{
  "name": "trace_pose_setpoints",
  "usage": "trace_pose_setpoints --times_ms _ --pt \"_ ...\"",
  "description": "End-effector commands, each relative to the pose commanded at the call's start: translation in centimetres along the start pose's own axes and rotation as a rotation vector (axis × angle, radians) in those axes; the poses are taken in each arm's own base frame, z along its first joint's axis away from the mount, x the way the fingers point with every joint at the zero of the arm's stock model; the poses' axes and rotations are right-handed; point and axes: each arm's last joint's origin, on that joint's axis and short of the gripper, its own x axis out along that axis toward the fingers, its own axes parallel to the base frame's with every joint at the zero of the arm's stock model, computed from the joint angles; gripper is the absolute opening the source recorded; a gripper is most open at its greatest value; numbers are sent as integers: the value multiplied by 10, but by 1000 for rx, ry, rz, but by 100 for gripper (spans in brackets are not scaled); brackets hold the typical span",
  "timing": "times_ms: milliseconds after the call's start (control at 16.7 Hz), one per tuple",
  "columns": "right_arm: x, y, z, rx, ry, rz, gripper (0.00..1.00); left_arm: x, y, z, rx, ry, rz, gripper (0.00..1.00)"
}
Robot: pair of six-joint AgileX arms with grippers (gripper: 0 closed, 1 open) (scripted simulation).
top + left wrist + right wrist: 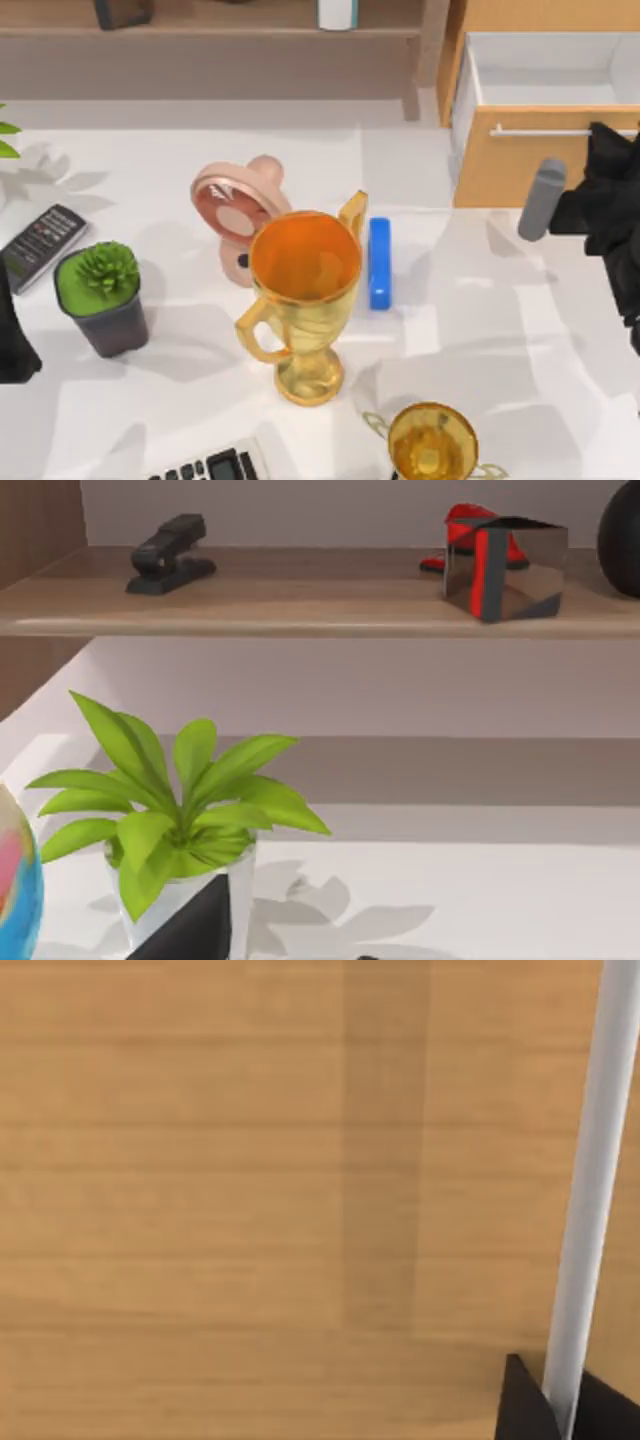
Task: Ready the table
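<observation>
Top view: two trophies (pixel 305 300), table (pixel 500 330).

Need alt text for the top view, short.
White table with a tall gold trophy at centre, pink fan and blue block beside it. Right pincer sits by the open drawer's handle; potted succulent and remote at left.

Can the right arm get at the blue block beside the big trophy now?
Probably yes: the blue block lies open toward the right gripper, with bare table between them.
</observation>
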Motion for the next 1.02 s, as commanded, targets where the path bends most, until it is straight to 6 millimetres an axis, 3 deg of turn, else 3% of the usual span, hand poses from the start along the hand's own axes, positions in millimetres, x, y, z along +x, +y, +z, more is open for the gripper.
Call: trace_pose_setpoints --times_ms 240,780,1020 --pt "2 0 0 3 1 2 0 0 0 0 0 0 0 100" --pt "61 0 1 2 0 1 0 0 0 0 0 0 0 100" --pt "61 -1 1 4 -1 3 0 0 0 0 0 0 0 100"
